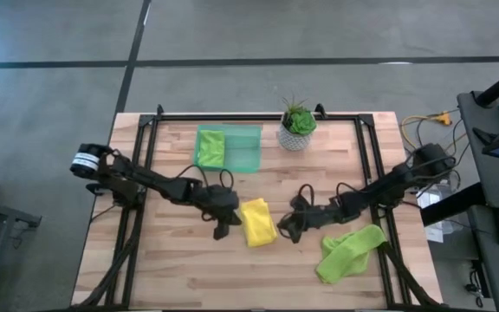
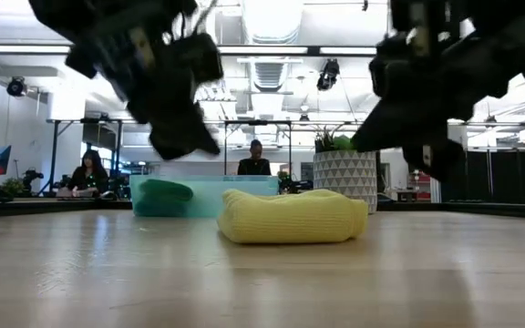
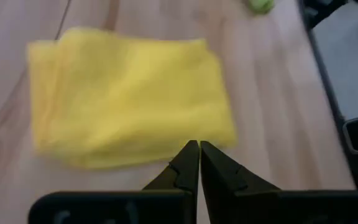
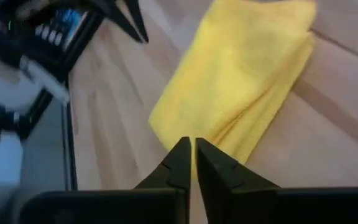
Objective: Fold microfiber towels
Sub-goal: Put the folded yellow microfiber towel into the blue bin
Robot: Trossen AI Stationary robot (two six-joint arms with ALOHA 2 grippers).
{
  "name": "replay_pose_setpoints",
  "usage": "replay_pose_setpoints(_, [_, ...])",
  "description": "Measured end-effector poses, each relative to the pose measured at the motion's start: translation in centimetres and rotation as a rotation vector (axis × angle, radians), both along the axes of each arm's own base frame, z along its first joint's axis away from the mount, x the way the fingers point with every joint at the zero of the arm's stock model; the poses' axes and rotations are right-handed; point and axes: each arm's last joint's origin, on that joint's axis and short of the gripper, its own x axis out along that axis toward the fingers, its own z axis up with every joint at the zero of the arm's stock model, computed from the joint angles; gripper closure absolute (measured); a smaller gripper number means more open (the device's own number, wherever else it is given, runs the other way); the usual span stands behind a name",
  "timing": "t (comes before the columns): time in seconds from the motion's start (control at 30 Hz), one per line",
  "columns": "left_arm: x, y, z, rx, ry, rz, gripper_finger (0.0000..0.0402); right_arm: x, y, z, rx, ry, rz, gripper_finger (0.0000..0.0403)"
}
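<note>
- Wooden tabletop (image 1: 189, 269) fills the scene, with a workshop behind it where two people sit at desks; a potted plant (image 1: 297, 124) stands at the far edge.
- Folded yellow towel (image 1: 258, 222) lies mid-table between the two arms, with neither arm holding it.
- Left gripper (image 1: 223, 227) sits just beside the towel's left edge, its fingers pressed together and empty; the left wrist view shows the tips just short of the cloth.
- Right gripper (image 1: 286, 230) sits just beside the towel's right edge, its fingers almost together and holding nothing.
- Translucent green tray (image 1: 243, 147) at the far side holds a folded lime green towel (image 1: 210, 147); a second lime green towel (image 1: 350, 251) lies rumpled and unfolded near the right arm.
- Risk: both claws are low and close to the yellow fold, so a sideways drag could catch a layer and spring it open.
- Risk: carried to the tray by one edge, the soft stack would likely sag and unfold.
- Risk: the rumpled green cloth lies near the table's right rail and could be nudged against it.
- Hard to make out: no teal-blue towel shows on its own, and whether one lies in the tray cannot be told.
- In the low view both grippers are dark blurs overhead, and the tray is partly hidden behind the yellow towel.
</note>
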Motion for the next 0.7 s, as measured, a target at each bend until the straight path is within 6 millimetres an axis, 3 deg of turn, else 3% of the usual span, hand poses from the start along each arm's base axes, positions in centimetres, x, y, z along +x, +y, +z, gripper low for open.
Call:
replay_pose_setpoints(0.13, [-0.1,0.9,-0.6,-0.021,0.028,-0.008,0.0401,0.7,0.1,-0.8,0.085,0.018,-0.071,0.0341])
replay_pose_setpoints(0.43, [-0.3,0.8,-0.4,-0.075,0.024,-0.109,0.0401,1.4,0.5,-2.8,0.268,0.084,-0.167,0.0184])
replay_pose_setpoints(0.57, [-0.5,0.8,-0.6,-0.08,0.03,-0.116,0.0401,1.5,0.6,-3.5,0.303,0.105,-0.184,0.0146])
replay_pose_setpoints(0.7, [-0.6,0.8,-0.7,-0.081,0.033,-0.118,0.0401,1.5,0.7,-3.8,0.337,0.122,-0.187,0.0132])
